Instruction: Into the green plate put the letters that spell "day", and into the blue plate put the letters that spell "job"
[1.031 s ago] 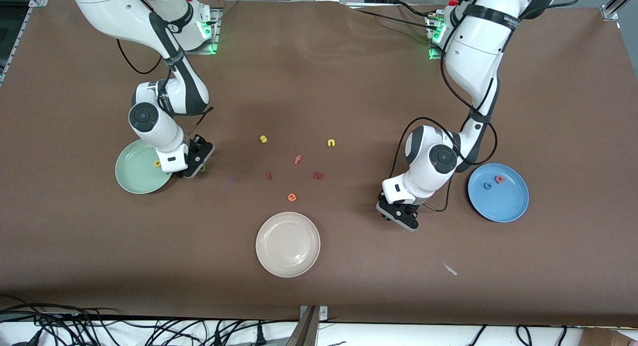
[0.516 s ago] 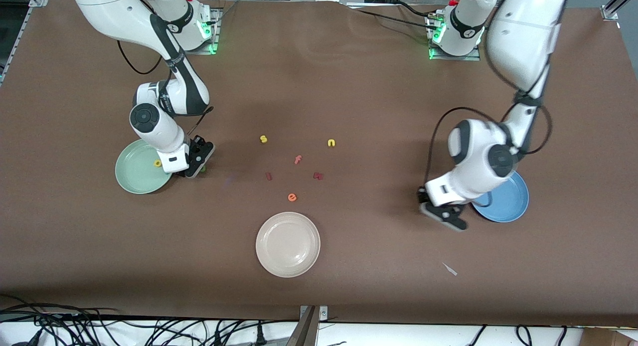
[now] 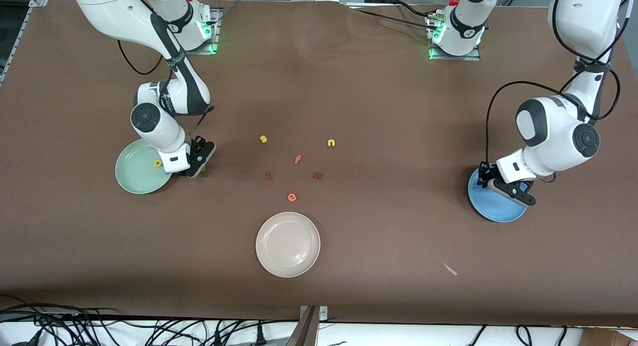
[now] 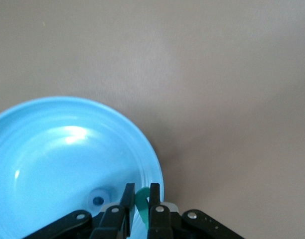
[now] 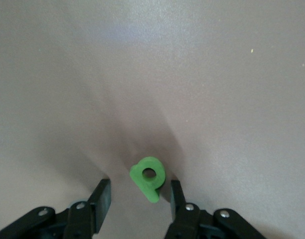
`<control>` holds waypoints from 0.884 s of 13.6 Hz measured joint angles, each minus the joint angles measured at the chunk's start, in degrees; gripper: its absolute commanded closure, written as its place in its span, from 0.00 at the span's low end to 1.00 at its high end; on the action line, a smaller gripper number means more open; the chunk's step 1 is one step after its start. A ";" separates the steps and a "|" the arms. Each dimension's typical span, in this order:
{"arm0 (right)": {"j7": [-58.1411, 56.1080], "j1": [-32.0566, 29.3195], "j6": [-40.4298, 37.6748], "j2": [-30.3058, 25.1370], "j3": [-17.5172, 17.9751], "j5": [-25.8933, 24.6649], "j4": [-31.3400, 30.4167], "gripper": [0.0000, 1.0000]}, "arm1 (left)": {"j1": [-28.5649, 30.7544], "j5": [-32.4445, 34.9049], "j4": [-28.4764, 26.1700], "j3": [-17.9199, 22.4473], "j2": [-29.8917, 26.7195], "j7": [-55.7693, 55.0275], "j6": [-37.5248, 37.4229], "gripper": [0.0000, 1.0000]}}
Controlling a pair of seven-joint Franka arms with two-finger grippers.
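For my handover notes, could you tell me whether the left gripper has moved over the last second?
Yes: the left gripper has swung from the bare table to over the blue plate.

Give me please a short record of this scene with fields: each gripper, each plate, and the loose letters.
left gripper: shut on the teal letter, over the blue plate
right gripper: open, down at the table beside the green plate, fingers either side of the green d
green plate: holds the yellow a
blue plate: a blue o shows in the left wrist view
cream plate: nothing in it
loose letters: yellow s, yellow n, pink f, orange e, two dark red letters
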 measured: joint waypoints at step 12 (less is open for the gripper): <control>0.02 0.00 0.09 -0.14 0.26 0.00 0.31 0.91 | 2.66 0.02 -5.84 -0.43 -7.63 -0.17 0.36 0.00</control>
